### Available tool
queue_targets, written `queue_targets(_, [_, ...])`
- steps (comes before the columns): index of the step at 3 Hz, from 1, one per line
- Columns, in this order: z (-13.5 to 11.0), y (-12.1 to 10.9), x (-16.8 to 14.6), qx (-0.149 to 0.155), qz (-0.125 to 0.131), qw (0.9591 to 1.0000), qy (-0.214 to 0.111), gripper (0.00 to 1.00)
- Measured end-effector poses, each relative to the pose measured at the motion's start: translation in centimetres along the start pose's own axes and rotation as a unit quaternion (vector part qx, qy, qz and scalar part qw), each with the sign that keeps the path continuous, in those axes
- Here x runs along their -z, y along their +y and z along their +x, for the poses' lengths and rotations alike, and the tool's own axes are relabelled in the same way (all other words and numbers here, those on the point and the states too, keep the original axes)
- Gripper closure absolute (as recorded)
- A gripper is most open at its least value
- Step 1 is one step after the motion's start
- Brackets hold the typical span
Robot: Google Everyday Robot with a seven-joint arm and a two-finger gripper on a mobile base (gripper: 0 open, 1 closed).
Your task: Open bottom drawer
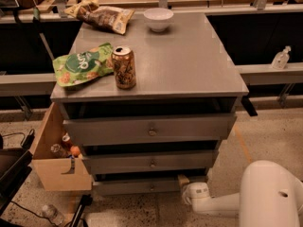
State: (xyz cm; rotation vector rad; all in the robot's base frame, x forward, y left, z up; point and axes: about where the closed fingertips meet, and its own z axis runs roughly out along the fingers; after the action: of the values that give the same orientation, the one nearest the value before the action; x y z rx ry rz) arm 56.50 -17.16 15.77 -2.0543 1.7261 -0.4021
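Camera view: the gripper [183, 179] is held at the right end of the bottom drawer [128, 187], and its grip cannot be told. The drawer must be opened next.

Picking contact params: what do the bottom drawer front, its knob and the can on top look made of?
Bottom drawer: matte grey with an even, dull sheen, likely painted metal or laminate; can't tell which. Knob: small, slightly shiny, probably metal. Can: likely aluminium, pale metallic rim, printed brown-gold sides. Hand sits low by the drawer's right end.
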Motion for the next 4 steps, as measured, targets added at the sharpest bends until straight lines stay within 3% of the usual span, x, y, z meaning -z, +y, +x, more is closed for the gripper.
queue_targets(1, [0.0, 0.0, 0.0, 0.0, 0.0, 1.0, 0.0, 0.0])
queue_targets(3, [-0.7, -1.6, 2.7, -0.001, -0.047, 0.9989, 0.009, 0.0])
queue_targets(4, [-0.8, -1.5, 2.7, -0.001, -0.046, 0.9989, 0.01, 0.0])
